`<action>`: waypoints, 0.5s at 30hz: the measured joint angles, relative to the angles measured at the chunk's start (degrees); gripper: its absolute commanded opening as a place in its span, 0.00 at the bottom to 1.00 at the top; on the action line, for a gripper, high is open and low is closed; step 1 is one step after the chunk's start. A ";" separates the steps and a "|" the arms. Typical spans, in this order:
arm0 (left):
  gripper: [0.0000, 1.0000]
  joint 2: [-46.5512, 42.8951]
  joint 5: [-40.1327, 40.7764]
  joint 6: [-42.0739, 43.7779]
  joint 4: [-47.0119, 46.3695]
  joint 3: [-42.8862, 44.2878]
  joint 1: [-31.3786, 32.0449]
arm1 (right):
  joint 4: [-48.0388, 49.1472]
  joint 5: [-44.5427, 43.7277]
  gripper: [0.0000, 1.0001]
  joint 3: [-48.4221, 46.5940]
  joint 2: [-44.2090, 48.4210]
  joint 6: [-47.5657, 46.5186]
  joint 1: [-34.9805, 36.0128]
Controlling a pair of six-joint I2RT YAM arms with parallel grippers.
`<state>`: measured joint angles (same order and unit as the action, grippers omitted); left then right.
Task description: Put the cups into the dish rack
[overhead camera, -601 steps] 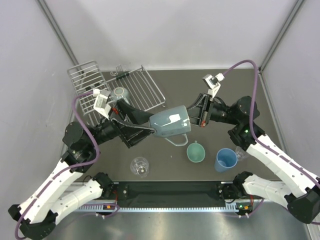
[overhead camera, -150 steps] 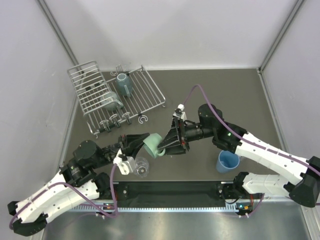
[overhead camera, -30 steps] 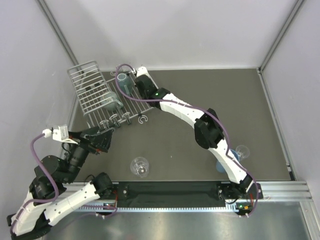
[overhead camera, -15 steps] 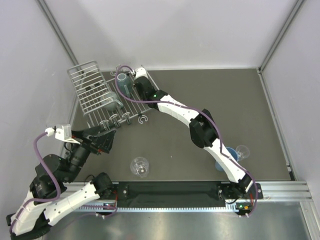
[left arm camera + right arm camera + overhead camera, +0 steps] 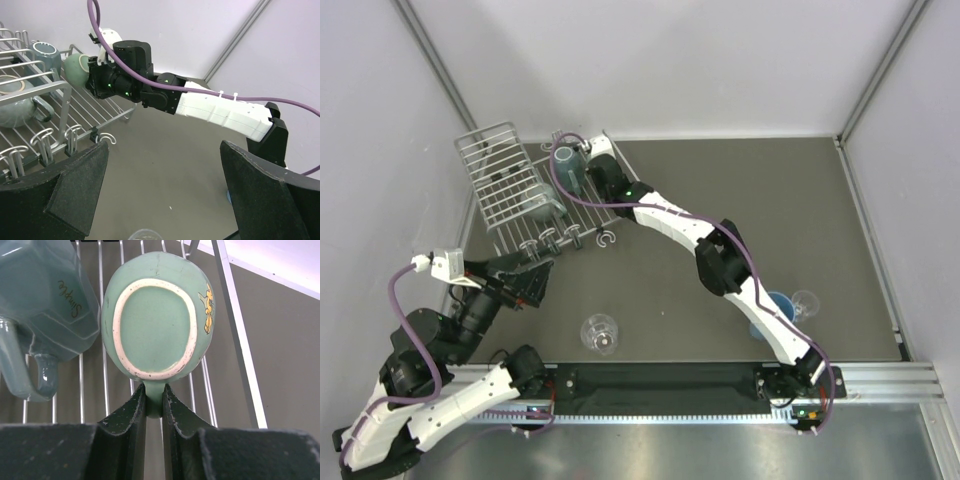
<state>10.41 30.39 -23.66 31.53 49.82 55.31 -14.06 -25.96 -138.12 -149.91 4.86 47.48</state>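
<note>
My right gripper (image 5: pixel 154 390) is shut on the handle of the mint-green mug (image 5: pixel 155 330), held base toward the camera over the wires of the silver dish rack (image 5: pixel 235 340). The grey-teal mug (image 5: pixel 45 300) lies on the rack just left of it. In the top view the right gripper (image 5: pixel 592 160) reaches the rack's (image 5: pixel 630 190) far end beside the grey-teal mug (image 5: pixel 566 168). Another cup (image 5: pixel 542 200) sits in the slotted section. My left gripper (image 5: pixel 165 200) is open and empty, near the table's front left. A clear glass (image 5: pixel 600 333) stands on the table.
A blue tumbler (image 5: pixel 776 310), partly hidden by the right arm, and a small clear glass (image 5: pixel 805 302) stand at the front right. The right arm (image 5: pixel 220 107) stretches diagonally across the table. Hooks (image 5: pixel 552 240) line the rack's near edge. Walls enclose the table.
The right arm has moved from mid-table to the rack's far end with the mint-green mug, its elbow shifting left. The left arm has moved left and down.
</note>
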 measured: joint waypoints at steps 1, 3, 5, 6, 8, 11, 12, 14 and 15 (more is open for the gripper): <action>0.98 0.02 -0.17 -0.13 0.00 0.00 0.00 | 0.13 -0.09 0.03 -0.07 -0.17 -0.02 -0.04; 0.98 0.02 -0.63 -0.44 0.02 0.00 0.00 | 0.68 -0.20 0.04 -0.55 -0.76 -0.17 -0.17; 0.98 0.02 -1.01 -0.50 0.02 0.00 0.00 | 1.25 -0.17 0.05 -0.74 -1.38 -0.15 -0.37; 0.98 0.02 -1.03 -0.52 0.02 0.00 0.00 | 1.27 -0.15 0.05 -0.74 -1.64 -0.15 -0.44; 0.98 0.00 -1.03 -0.52 0.02 0.00 0.00 | 1.25 -0.15 0.07 -0.74 -2.10 -0.13 -0.63; 0.98 0.02 -1.03 -0.48 0.04 0.00 0.00 | 1.84 -0.13 0.14 -0.74 -2.54 -0.13 -0.81; 0.98 0.00 -1.03 -0.46 0.02 0.00 0.00 | 1.97 -0.13 0.15 -0.76 -2.54 -0.13 -0.85; 0.98 0.02 -1.01 -0.44 0.02 0.00 0.00 | 2.05 -0.11 0.17 -0.76 -2.54 -0.15 -0.90; 0.98 0.00 -1.01 -0.44 0.02 0.00 0.00 | 2.03 -0.09 0.18 -0.76 -2.54 -0.15 -0.90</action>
<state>10.41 29.39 -24.10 31.55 49.82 55.31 -12.03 -26.04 -138.89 -152.44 4.71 46.59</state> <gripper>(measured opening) 0.978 0.162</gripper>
